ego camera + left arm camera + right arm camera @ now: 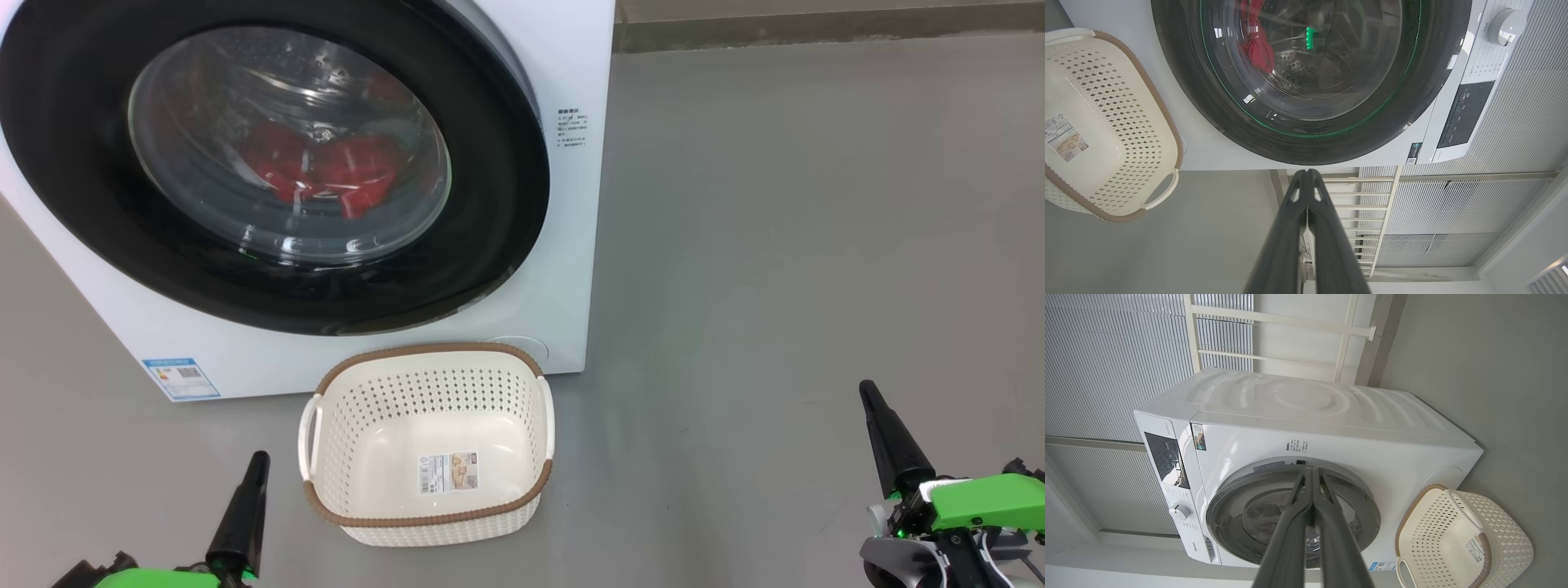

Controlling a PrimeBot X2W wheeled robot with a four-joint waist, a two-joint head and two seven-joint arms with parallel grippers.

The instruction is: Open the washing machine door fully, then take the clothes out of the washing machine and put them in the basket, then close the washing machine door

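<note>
Washing machine door (490,204) slightly ajar, upper left of frame, red clothes (326,167) behind its glass. Cream basket (429,353) bottom centre, just below it. Left gripper (259,459) lower left, right gripper (867,392) lower right: both closed, gripping nothing.

We see a smooth grey floor (775,245) carrying two things. The white washing machine (571,245) stands on it at our eleven o'clock. The cream basket (441,531) sits upright on the floor at our twelve o'clock, just beside the machine's front lower edge; whether they touch we cannot tell. The grey floor runs on from one to four o'clock.
</note>
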